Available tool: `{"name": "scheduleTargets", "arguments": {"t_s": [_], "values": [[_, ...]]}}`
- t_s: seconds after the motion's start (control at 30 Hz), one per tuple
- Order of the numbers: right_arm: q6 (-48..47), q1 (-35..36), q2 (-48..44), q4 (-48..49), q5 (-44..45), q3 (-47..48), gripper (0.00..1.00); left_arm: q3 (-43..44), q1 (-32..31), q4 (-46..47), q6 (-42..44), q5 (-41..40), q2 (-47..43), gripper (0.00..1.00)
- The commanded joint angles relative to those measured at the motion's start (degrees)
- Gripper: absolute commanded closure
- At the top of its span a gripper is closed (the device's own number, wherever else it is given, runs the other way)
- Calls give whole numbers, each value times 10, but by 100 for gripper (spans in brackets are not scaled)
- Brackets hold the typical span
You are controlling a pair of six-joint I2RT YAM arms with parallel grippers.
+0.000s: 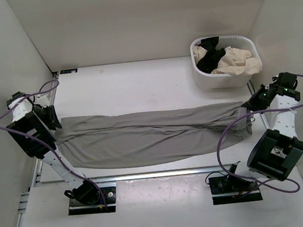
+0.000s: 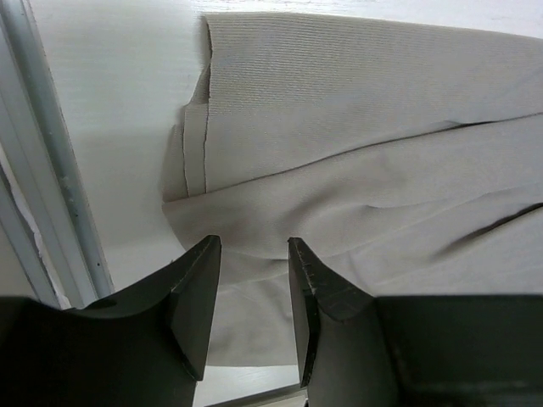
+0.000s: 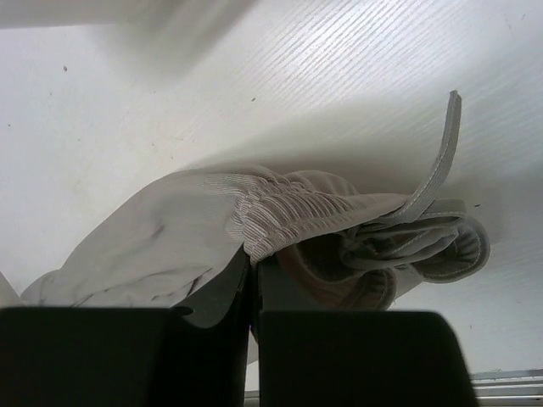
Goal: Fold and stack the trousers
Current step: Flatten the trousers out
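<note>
The grey trousers (image 1: 148,136) lie stretched across the table from left to right, the leg hems at the left and the waistband at the right. My left gripper (image 1: 53,118) is open just above the leg hems (image 2: 197,144), holding nothing. In the left wrist view the fingers (image 2: 197,297) stand apart over the fabric. My right gripper (image 1: 252,103) is shut on the ribbed waistband (image 3: 293,212), which is lifted and bunched, with a drawstring (image 3: 441,161) sticking up.
A white basket (image 1: 246,76) at the back right holds a black garment (image 1: 210,58) and a beige garment (image 1: 234,61). A metal rail (image 2: 51,170) runs along the table's left edge. White walls enclose the table.
</note>
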Motion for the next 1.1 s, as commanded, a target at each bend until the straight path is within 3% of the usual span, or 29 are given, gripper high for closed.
{"name": "scheduleTargets", "arguments": {"t_s": [0.0,0.37,0.53,0.7,0.73,0.8,0.87,0.9,1.07], "values": [[-13,-2,3,-6,-14,9,100,-4,3,15,-2,-1,11,51],[-13,-2,15,-6,-19,20,100,-4,3,109,-42,-80,35,40],[-13,-2,15,-6,-19,20,100,14,-3,109,-47,-100,61,41],[-18,-2,10,-11,-14,20,100,-36,-3,109,-31,-117,48,43],[-18,-2,10,-11,-14,20,100,-52,-3,109,-31,-117,42,46],[-18,-2,10,-11,-14,20,100,-57,-3,109,-24,-98,42,68],[-13,-2,15,-11,-14,20,100,-57,-3,109,-24,-87,42,82],[-13,-2,15,-11,-14,26,100,-57,-3,101,-24,-81,42,86],[-13,-2,15,-11,-19,37,100,-21,-3,76,-24,-59,42,86]]}}
